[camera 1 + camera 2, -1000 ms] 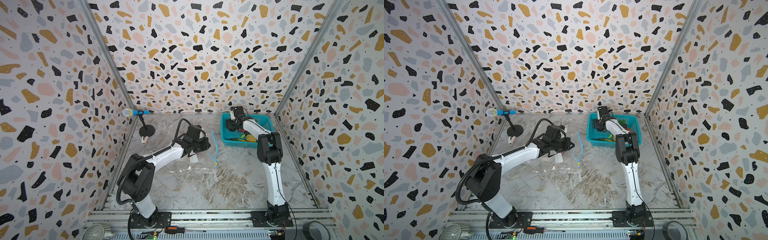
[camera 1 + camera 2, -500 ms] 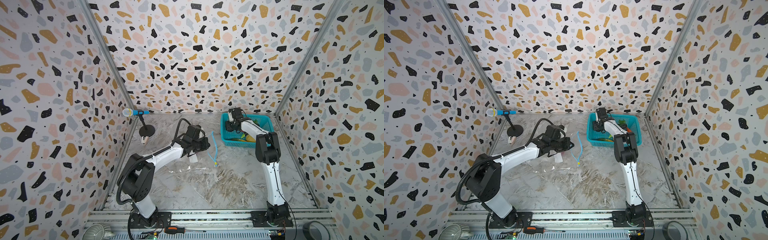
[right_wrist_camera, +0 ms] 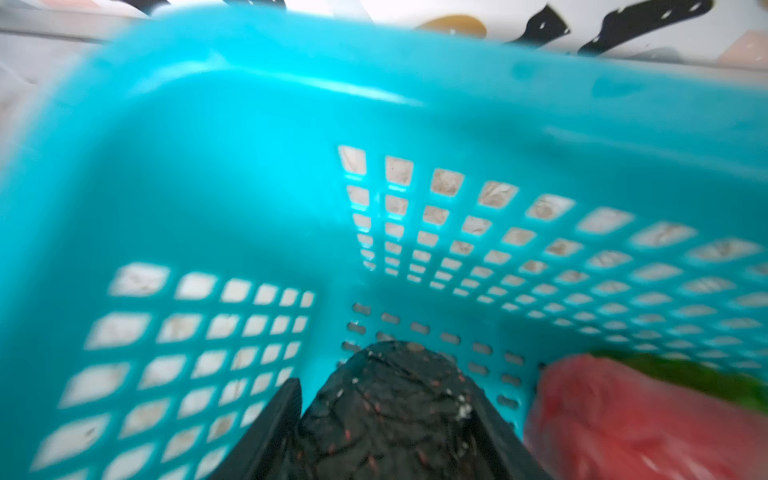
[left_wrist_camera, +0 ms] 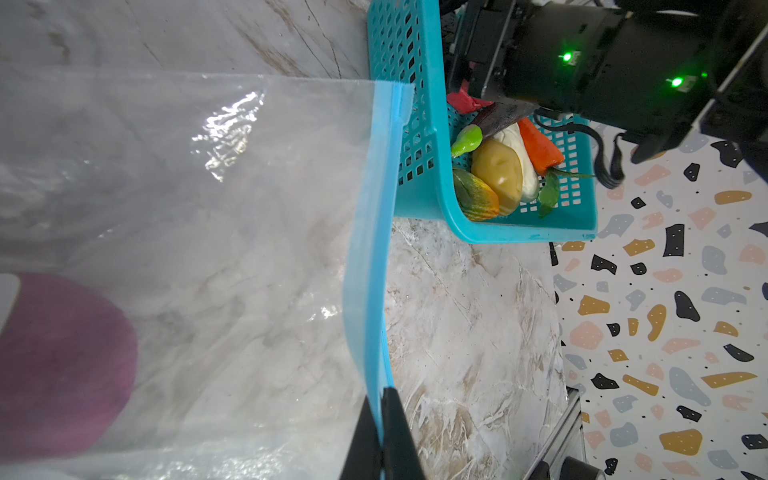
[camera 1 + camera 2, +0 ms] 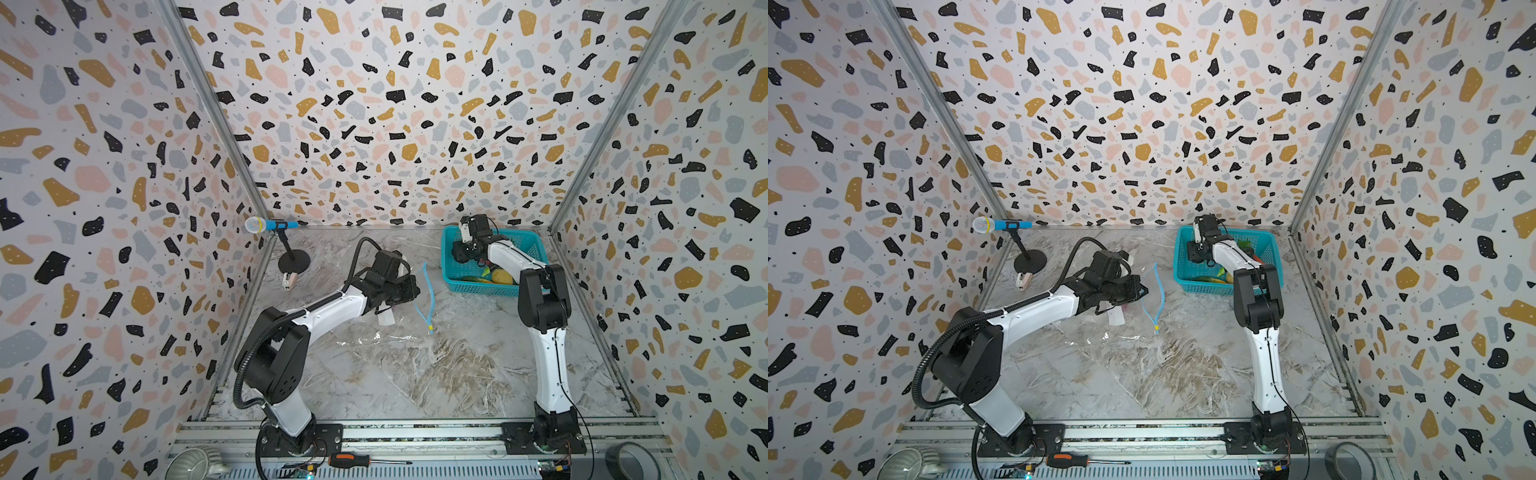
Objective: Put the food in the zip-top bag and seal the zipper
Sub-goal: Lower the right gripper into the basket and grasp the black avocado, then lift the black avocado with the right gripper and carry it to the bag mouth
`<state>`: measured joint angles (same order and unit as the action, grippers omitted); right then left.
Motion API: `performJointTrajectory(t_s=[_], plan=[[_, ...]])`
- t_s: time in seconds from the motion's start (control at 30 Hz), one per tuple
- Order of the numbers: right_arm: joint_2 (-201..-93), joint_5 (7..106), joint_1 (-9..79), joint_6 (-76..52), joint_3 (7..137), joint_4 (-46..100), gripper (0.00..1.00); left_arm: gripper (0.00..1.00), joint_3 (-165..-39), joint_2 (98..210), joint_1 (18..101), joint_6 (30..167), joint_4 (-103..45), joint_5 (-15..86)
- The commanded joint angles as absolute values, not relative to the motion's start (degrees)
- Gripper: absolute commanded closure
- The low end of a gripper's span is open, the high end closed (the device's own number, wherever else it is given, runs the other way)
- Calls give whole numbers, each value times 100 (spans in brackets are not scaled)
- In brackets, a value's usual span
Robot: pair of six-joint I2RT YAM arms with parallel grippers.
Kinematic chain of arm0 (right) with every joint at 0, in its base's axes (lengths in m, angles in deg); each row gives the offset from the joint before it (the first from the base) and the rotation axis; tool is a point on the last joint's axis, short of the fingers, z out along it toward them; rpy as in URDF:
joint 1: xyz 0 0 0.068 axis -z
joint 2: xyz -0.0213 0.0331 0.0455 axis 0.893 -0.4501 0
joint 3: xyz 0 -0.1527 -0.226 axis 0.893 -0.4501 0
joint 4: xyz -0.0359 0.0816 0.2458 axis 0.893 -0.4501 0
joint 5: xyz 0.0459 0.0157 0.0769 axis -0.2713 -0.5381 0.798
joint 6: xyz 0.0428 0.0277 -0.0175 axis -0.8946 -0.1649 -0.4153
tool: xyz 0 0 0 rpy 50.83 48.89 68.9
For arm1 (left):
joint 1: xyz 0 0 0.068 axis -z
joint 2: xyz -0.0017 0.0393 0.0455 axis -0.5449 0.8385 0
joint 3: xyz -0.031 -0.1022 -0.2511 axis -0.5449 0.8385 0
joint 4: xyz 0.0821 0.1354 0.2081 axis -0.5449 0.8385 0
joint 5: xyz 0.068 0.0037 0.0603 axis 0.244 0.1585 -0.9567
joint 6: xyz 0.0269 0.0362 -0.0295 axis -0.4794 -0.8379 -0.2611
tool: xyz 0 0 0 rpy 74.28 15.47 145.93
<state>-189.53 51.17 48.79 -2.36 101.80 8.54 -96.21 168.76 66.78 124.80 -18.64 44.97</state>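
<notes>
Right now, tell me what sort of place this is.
Probably a robot test cell: terrazzo-patterned panel walls enclose it, the left arm and right arm are bolted to an aluminium rail, and a microphone stands by.

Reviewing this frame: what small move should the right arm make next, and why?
Probably lift the right gripper straight up out of the basket. It looks closed on the dark avocado, low between the basket walls, while the left gripper pinches the zipper strip, holding the bag by its mouth edge to receive it.
</notes>
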Motion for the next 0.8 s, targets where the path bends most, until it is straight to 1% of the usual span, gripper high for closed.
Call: performJointTrajectory(t_s=[0.0,0.23,0.47,0.57,0.77], plan=[[-18163,5363,4927,-342,9755,1196,51,100,-9766,16955,6642,12490,-1871,4472],[-16984,5764,4949,-668,8442,1624,51,100,-9726,17080,6642,12635,-2077,4640],[-15726,6882,4919,-1381,6954,2454,52,100,-9871,17086,6642,12637,-2034,4627],[-15342,7416,4808,-1764,6355,2955,53,100,-9911,17086,6642,12663,-2034,4644],[-14922,7879,4354,-2314,5461,3983,55,100,-9971,17025,6643,12714,-2016,4628]])
